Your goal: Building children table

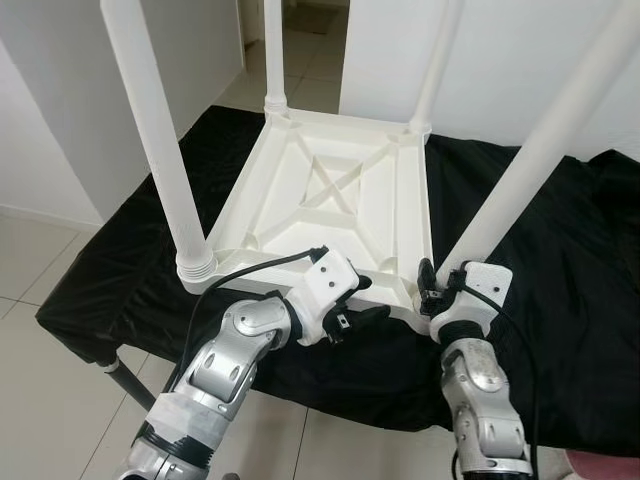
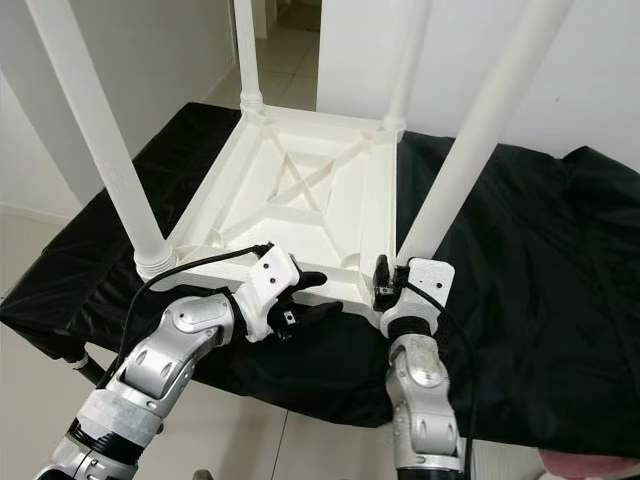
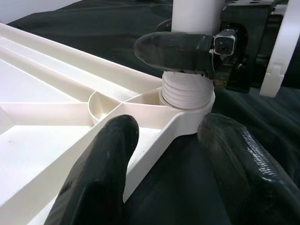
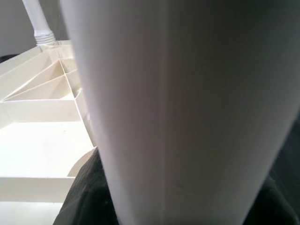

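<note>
**Right gripper seating the 4th leg, left gripper bracing the tabletop**

Left eye view: both grippers are working at the near edge of the upside-down white tabletop (image 1: 340, 195), which is lying on a black cloth (image 1: 560, 260) over a bench. 4 white legs are standing up from its corners. Right gripper (image 1: 438, 288) is clamping the base of the near-right leg (image 1: 530, 150) at its socket. Left gripper (image 1: 365, 303) is sitting at the near rim, fingers spread apart.

Right eye view: same layout; near-left leg (image 2: 95, 130) is showing its threaded collar at the corner.

Left wrist view: 2 black fingers (image 3: 101, 173) are straddling the tabletop rim, parted, not squeezing as far as I can judge. Thread rings on the leg base are still showing above the socket.

Right wrist view: leg is filling the frame close up, tabletop ribs behind.

Step judged: screwing in the last leg. Next move likely needs more turning until the threads disappear, with the left holding the top from spinning.

No brands, labels or writing readable.
</note>
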Available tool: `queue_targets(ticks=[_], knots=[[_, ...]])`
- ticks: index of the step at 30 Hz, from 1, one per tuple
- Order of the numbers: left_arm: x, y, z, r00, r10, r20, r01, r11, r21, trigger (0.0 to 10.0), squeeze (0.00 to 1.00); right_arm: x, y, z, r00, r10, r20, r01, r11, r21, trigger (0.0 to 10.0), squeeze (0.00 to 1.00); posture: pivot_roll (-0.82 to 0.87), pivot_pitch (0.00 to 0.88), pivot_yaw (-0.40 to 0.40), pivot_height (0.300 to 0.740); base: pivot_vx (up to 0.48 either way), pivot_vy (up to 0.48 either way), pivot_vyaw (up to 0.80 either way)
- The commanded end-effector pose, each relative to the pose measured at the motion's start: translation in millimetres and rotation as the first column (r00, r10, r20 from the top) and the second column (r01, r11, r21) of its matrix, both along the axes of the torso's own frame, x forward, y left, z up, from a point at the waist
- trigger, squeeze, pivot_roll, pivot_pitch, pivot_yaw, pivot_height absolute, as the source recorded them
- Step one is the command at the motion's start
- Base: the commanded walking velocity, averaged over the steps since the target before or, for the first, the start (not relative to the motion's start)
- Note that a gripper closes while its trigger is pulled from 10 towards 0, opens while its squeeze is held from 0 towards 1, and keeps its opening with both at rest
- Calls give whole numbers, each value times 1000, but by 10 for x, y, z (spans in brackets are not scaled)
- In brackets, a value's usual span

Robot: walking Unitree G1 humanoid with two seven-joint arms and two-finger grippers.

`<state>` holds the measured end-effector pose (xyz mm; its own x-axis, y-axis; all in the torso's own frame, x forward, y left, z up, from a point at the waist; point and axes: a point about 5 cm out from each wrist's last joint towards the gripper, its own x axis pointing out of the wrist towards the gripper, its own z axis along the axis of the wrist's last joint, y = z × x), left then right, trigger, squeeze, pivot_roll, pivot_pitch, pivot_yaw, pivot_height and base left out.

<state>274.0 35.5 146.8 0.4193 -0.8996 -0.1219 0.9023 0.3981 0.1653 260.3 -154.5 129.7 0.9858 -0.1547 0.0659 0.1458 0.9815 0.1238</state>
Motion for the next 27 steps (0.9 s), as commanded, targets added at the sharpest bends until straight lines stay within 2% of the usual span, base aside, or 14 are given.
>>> queue_targets(ticks=[1, 5, 6, 7, 8, 14, 19, 21, 22, 25, 27], knots=[[45, 28, 3, 997, 82, 17, -82, 997, -1, 10000, 0, -44, 76, -120, 998, -4, -68, 8, 998, 54, 10000, 0, -103, 0, -3, 740, 0, 0, 0], [38, 15, -13, 997, 74, 18, -74, 997, 6, 10000, 0, -56, 52, -113, 997, -12, -72, 18, 996, 86, 10000, 0, -106, 0, -4, 740, 0, 0, 0], [39, 10, -14, 997, 72, 19, -73, 997, 7, 10000, 0, -58, 42, -107, 997, -16, -69, 22, 996, 88, 10000, 702, -107, 0, -5, 740, 0, 0, 0], [39, 10, -14, 997, 72, 19, -73, 997, 7, 10000, 0, -58, 42, -107, 997, -16, -69, 22, 996, 88, 10000, 702, -107, 0, -5, 740, 0, 0, 0], [42, 5, -13, 997, 72, 20, -72, 997, 8, 10000, 0, -58, 38, -105, 998, -10, -67, 16, 996, 91, 10000, 1000, -107, 0, -6, 740, 0, 0, 0], [48, 6, -13, 997, 74, 22, -75, 997, 7, 10000, 0, -56, -59, -36, 1000, -3, -17, 4, 998, 64, 10000, 1000, -103, 0, -11, 740, 0, 0, 0], [48, 20, -31, 997, 80, 25, -80, 997, 14, 10000, 0, -72, -198, 22, 996, 83, 38, -84, 996, 26, 10000, 1000, -103, 0, -12, 740, 0, 0, 0], [48, 20, -31, 997, 80, 25, -80, 997, 14, 10000, 0, -72, -198, 22, 996, 83, 38, -84, 996, 26, 10000, 1000, -103, 0, -12, 740, 0, 0, 0], [45, 19, -28, 997, 78, 24, -78, 997, 13, 10000, 0, -66, -255, 32, 992, 118, 50, -119, 993, 2, 10000, 1000, -102, 0, -12, 740, 0, 0, 0], [45, 19, -27, 997, 76, 24, -76, 997, 14, 10000, 0, -55, -294, 38, 986, 157, 56, -157, 988, -11, 10000, 1000, -105, 0, -10, 740, 0, 0, 0], [48, 19, -26, 997, 74, 24, -74, 997, 15, 10000, 0, -28, -313, 72, 948, 308, 80, -306, 951, -40, 10000, 1000, -104, 0, -9, 740, 0, 0, 0]])
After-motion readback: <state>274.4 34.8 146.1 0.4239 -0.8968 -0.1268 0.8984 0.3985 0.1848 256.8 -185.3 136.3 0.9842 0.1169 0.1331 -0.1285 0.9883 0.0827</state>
